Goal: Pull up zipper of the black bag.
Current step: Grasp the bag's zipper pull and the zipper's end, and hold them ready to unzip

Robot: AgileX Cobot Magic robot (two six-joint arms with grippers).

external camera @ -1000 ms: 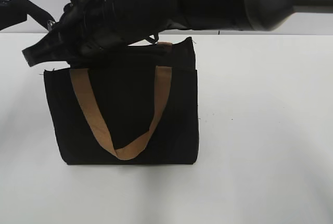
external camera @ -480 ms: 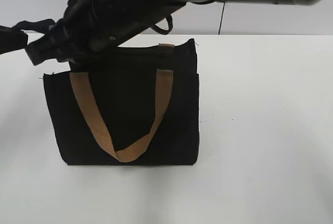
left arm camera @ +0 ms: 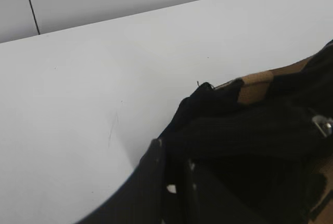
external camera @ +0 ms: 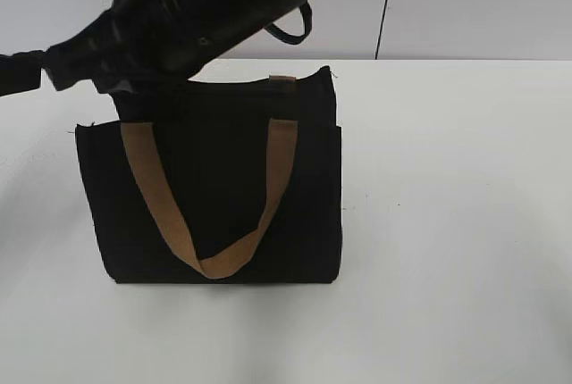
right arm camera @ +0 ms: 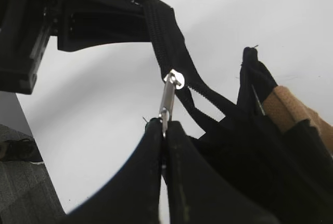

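Only in the right wrist view is the zipper (right arm camera: 167,100) seen: a slim silver metal pull tab is clamped between the closed black fingertips of the right gripper (right arm camera: 164,128), and the woven zip track is pinched at its end by the left gripper (right arm camera: 112,13). In the exterior view, the black bag (external camera: 210,189) is shown upright on the white table (external camera: 447,223), boxy matte fabric with 1 tan webbing handle (external camera: 210,214) looped across its front.

Plain white table (external camera: 447,223) under even light, pale panelled wall (external camera: 447,18) with dark seams behind.
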